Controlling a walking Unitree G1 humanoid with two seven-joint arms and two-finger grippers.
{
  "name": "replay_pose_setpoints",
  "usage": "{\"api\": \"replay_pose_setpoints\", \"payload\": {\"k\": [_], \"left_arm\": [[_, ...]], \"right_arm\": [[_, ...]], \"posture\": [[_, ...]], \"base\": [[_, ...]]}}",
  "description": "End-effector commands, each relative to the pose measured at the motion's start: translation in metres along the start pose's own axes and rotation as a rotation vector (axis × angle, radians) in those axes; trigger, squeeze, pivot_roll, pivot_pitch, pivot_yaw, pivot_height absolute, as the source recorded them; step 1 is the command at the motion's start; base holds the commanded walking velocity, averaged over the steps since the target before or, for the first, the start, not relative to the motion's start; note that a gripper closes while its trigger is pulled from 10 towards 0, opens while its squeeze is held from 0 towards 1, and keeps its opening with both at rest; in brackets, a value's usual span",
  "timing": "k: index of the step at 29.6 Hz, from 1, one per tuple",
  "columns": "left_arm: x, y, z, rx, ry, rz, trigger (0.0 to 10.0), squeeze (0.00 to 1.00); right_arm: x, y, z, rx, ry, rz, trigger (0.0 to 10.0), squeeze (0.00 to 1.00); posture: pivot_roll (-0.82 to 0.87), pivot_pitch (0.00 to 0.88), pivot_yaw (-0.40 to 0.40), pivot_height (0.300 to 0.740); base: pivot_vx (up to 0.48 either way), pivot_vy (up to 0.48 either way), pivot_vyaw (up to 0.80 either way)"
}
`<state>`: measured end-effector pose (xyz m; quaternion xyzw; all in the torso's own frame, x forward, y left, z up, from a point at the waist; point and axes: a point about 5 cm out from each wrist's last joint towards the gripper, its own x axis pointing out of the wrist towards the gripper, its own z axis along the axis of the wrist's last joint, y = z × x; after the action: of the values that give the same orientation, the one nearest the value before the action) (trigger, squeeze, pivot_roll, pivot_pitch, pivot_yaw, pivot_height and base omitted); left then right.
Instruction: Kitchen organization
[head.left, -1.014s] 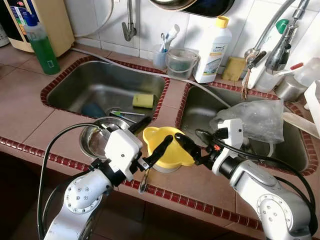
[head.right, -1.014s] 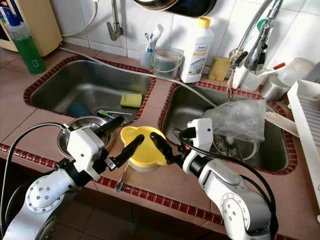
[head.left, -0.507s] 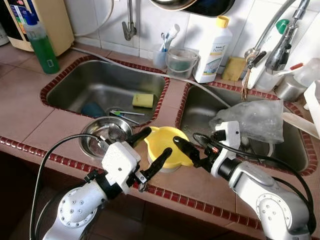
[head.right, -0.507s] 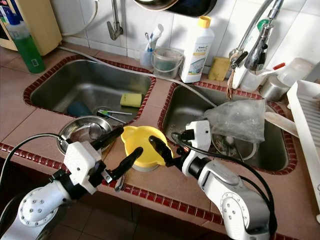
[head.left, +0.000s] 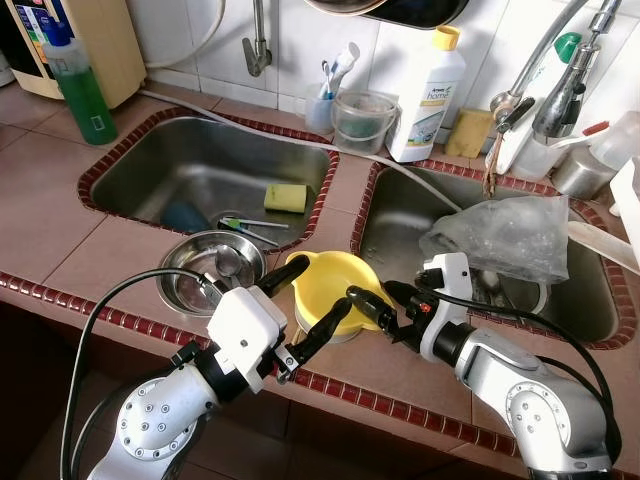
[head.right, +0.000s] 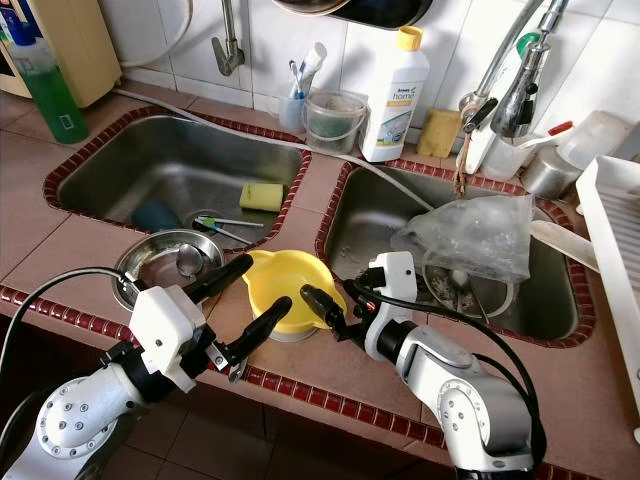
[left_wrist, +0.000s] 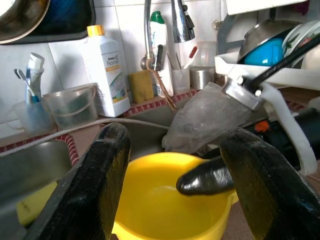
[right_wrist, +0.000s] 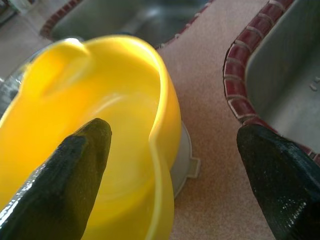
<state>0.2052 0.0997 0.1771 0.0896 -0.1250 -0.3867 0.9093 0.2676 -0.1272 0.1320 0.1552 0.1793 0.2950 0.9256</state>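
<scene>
A yellow bowl (head.left: 325, 285) with a pouring lip stands on the tiled counter between the two sinks, on a pale base (right_wrist: 186, 165). My left gripper (head.left: 322, 284) is open at its near left side, and in the left wrist view the bowl (left_wrist: 160, 210) lies between its two fingers (left_wrist: 105, 170). My right gripper (head.left: 369, 290) is open at the bowl's right rim. One of its fingers (right_wrist: 75, 165) reaches over the inside of the bowl (right_wrist: 100, 125), while the other stays outside above the counter. Neither gripper clasps the bowl.
A steel bowl (head.left: 196, 285) with a spoon sits left of the yellow bowl. The left sink (head.left: 150, 175) holds a yellow sponge (head.left: 285, 197) and utensils; a crumpled plastic bag (head.left: 505, 235) lies in the right sink. Bottles (head.left: 425, 95) and cups line the back wall.
Both grippers have moved at the yellow bowl: the left one drew back a little to straddle its side, and the right one came down with a finger over the rim.
</scene>
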Motion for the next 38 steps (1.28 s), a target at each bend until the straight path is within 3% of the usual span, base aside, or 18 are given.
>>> {"api": "replay_pose_setpoints", "payload": {"k": [1, 2, 3, 4, 5, 38], "left_arm": [[0.0007, -0.0055, 0.0044, 0.002, -0.011, -0.03, 10.0, 0.0], [0.0002, -0.0062, 0.0033, 0.0, -0.007, -0.032, 10.0, 0.0], [-0.0006, -0.0068, 0.0015, -0.003, 0.0, -0.032, 10.0, 0.0], [-0.0014, -0.0075, -0.0002, -0.008, 0.007, -0.033, 10.0, 0.0], [-0.0022, -0.0084, -0.0019, -0.013, 0.014, -0.034, 10.0, 0.0], [-0.0013, -0.0094, -0.0008, -0.024, 0.013, -0.036, 10.0, 0.0]], "right_arm": [[-0.0006, -0.003, 0.0003, -0.013, 0.003, -0.008, 10.0, 0.0], [-0.0003, -0.0038, 0.0001, -0.013, 0.002, -0.009, 7.8, 0.0], [0.0002, -0.005, 0.0, -0.014, -0.001, -0.014, 4.4, 0.0], [0.0006, -0.0059, 0.0004, -0.015, -0.008, -0.017, 3.3, 0.0], [0.0009, -0.0066, 0.0009, -0.014, -0.018, -0.018, 0.0, 0.0], [0.0058, -0.0125, 0.0092, -0.009, -0.058, -0.027, 0.0, 0.0]], "posture": [[-0.02, 0.124, -0.096, 0.74], [-0.02, 0.124, -0.096, 0.74], [-0.02, 0.124, -0.096, 0.74], [-0.02, 0.124, -0.096, 0.74], [-0.02, 0.124, -0.096, 0.74], [-0.02, 0.137, -0.093, 0.74]], "base": [[0.0, 0.0, 0.0], [0.0, 0.0, 0.0], [0.0, 0.0, 0.0], [0.0, 0.0, 0.0], [0.0, 0.0, 0.0], [0.0, 0.0, 0.0]]}}
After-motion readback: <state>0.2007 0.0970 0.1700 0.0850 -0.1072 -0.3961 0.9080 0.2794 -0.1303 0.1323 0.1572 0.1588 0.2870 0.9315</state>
